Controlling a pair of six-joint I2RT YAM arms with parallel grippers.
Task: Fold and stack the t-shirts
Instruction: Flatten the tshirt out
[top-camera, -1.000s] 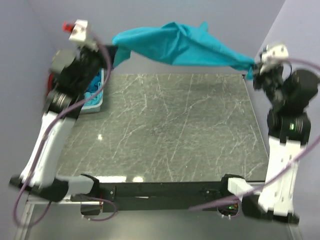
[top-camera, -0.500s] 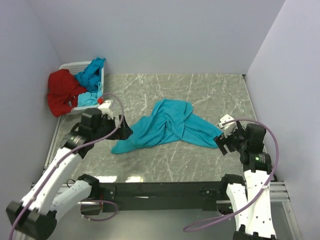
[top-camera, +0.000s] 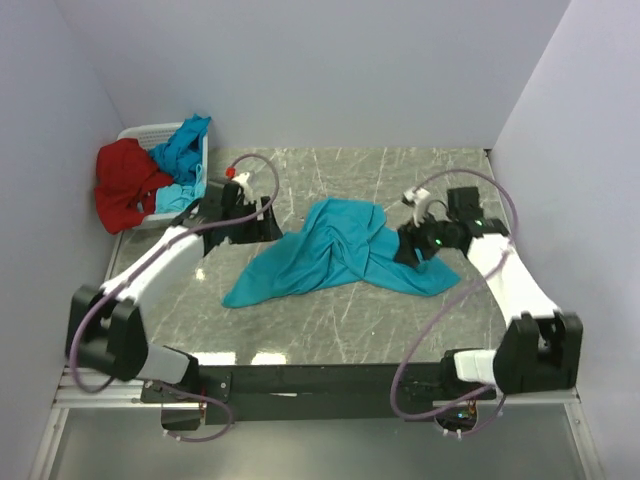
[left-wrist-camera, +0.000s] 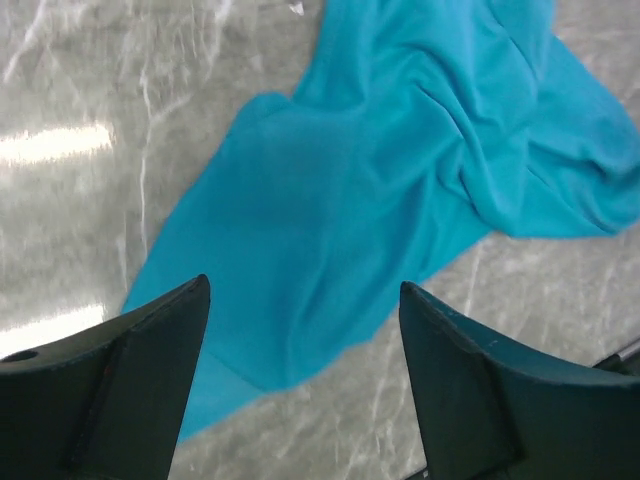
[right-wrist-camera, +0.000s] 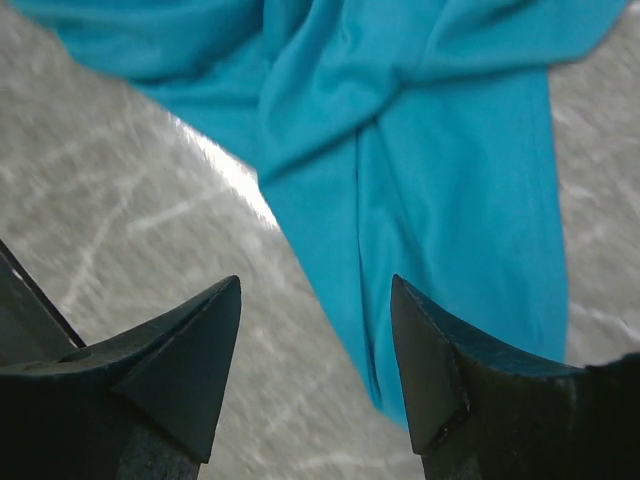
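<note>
The turquoise t-shirt (top-camera: 335, 255), stretched aloft a second ago, now lies rumpled mid-frame on the desk (top-camera: 330, 325), with the left gripper (top-camera: 262, 226) and right gripper (top-camera: 409, 247) both released over it, so smoothing seems next.

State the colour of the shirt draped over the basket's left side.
Red: the red t-shirt hangs over the white basket, clearest in the top external view.

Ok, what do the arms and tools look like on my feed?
Both match: left arm and right arm have white shells, black joints and a looping purple cable. The right arm shows a small green light; the left wrist carries a red cap. Left tool and right tool end in dark, wedge-shaped fingers.
</note>
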